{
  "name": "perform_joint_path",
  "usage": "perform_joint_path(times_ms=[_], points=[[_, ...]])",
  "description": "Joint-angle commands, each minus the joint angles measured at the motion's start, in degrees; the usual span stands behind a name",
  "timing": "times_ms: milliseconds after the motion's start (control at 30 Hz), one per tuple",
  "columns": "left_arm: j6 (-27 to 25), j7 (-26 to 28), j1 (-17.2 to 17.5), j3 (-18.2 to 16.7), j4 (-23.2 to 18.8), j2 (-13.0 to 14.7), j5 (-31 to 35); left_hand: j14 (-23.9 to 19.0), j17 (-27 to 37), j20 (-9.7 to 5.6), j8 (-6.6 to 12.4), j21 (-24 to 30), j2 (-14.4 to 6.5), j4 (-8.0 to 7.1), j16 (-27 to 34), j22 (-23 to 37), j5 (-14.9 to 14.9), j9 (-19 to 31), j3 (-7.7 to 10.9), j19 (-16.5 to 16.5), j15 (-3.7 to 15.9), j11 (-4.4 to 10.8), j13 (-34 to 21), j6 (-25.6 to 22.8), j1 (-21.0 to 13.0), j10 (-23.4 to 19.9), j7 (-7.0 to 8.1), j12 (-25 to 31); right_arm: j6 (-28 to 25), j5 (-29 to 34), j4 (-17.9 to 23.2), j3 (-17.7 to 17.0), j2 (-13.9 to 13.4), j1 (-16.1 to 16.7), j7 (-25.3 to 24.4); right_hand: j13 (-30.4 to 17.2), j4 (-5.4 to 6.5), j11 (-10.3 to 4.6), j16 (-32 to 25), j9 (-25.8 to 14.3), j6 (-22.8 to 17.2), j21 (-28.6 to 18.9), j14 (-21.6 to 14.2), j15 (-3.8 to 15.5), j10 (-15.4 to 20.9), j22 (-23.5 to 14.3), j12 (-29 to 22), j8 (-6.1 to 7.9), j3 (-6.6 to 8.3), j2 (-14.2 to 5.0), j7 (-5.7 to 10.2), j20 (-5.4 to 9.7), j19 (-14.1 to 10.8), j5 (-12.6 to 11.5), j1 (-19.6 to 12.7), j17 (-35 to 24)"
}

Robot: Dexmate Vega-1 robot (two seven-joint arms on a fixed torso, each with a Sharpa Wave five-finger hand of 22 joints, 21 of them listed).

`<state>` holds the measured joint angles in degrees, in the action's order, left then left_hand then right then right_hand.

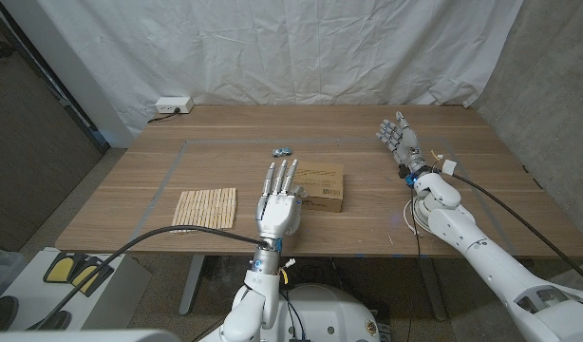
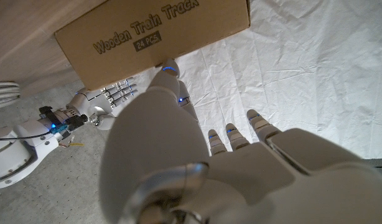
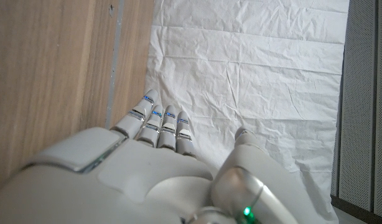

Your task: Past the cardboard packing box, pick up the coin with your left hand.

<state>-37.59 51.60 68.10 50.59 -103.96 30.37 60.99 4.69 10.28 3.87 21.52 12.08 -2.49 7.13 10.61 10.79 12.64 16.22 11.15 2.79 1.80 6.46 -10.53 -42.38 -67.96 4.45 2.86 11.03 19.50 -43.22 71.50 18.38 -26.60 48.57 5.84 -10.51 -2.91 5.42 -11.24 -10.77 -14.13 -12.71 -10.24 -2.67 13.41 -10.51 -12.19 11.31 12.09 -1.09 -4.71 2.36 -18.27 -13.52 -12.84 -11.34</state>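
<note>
Head view shows the left hand point(image 1: 277, 201) raised over the near half of the wooden table point(image 1: 159, 180), its fingers point(image 1: 281, 175) stretched forward, straight and a little apart, holding nothing. They reach alongside the left end of the cardboard packing box point(image 1: 318, 186), a flat brown box lying near the table's middle. Beyond the box, towards the white backdrop, a small dark-and-silver object lies alone on the wood; it is too small to make out clearly, but by its place it is most likely the coin point(image 1: 282, 151). The fingertips are short of it, with bare table between.

Left wrist view gives the same hand point(image 2: 197, 162) from behind, fingers extended and empty, the printed side of the box point(image 2: 153, 37) just ahead of them. The right hand point(image 2: 113, 98) shows there too, off to the side.

That right hand point(image 1: 400, 139) stands well apart at the table's right side, upright, fingers point(image 1: 394, 128) straight and slightly spread, nothing in it. The right wrist view shows its fingers point(image 3: 158, 120) lying side by side against the cloth backdrop.

A rack of wooden slats point(image 1: 204, 208) lies just left of the left hand and plays no part.

By these pictures the task is at its reaching stage: nothing is grasped yet. Left to do: carry the left hand past the box, lower the fingertips onto the coin, pinch it and lift.
</note>
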Motion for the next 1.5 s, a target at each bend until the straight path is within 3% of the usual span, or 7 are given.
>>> perform_joint_path(times_ms=[33,567,1000,1500], points=[[1.3,0.5,-0.6,-0.1,0.6,0.0,-3.0,-0.3,0.2,-0.04,-0.01,0.4,-0.1,0.02,0.2,0.3,-0.1,0.0,-0.19,-0.2,0.8,0.41,-0.1,-0.3,-0.3,0.1,0.22,0.3,-0.8,0.4,0.6,0.3,-0.2,-0.4,-0.6,-0.1,0.01,-0.03,0.0,-0.2,-0.1,0.2,-0.3,0.08,0.3,-0.2,0.1,0.03,-0.03,-0.41,0.37,0.54,-0.4,0.3,0.1,-0.1],[2.7,1.0,-1.1,0.0,0.5,0.9,-4.1,0.3,0.2,0.04,-0.67,0.3,-0.1,-0.15,0.0,0.3,0.0,0.1,-0.5,0.3,0.84,0.35,-0.1,1.7,-0.2,1.0,0.61,0.1,-0.8,0.8,0.5,0.5,0.2,-0.4,-1.5,-0.1,-0.02,-0.06,0.0,-0.2,-0.1,0.2,-0.3,0.01,0.4,-0.2,0.1,0.04,-0.1,-0.42,0.39,0.53,-0.4,0.3,0.1,-0.1],[-0.6,0.8,-0.8,0.9,0.0,0.1,-1.3,0.3,0.3,0.1,-0.55,0.3,-0.1,-0.27,0.1,0.3,0.0,0.2,-0.7,0.4,0.81,0.33,-0.2,1.7,0.0,1.0,0.78,0.2,-1.1,0.7,-0.4,0.9,0.3,-0.9,-0.6,-0.1,-0.04,-0.01,0.0,-0.2,-0.1,0.3,-0.3,0.15,0.3,-0.2,0.1,0.02,-0.15,-0.44,0.41,0.47,-0.5,0.3,0.2,-0.1],[-0.4,1.9,-1.0,1.3,1.5,-1.2,-2.4,0.4,0.3,0.21,-0.5,0.3,-0.1,-0.27,0.1,0.3,0.1,0.2,-0.8,0.5,0.69,0.29,-0.2,1.7,-0.1,0.9,0.61,0.3,-2.2,1.1,-0.4,1.4,0.0,-1.5,-0.5,-0.1,-0.08,0.03,0.0,-0.2,-0.1,0.3,-0.3,0.09,0.3,-0.2,0.1,0.04,-0.21,-0.47,0.35,0.45,-0.5,0.3,0.2,-0.1]])
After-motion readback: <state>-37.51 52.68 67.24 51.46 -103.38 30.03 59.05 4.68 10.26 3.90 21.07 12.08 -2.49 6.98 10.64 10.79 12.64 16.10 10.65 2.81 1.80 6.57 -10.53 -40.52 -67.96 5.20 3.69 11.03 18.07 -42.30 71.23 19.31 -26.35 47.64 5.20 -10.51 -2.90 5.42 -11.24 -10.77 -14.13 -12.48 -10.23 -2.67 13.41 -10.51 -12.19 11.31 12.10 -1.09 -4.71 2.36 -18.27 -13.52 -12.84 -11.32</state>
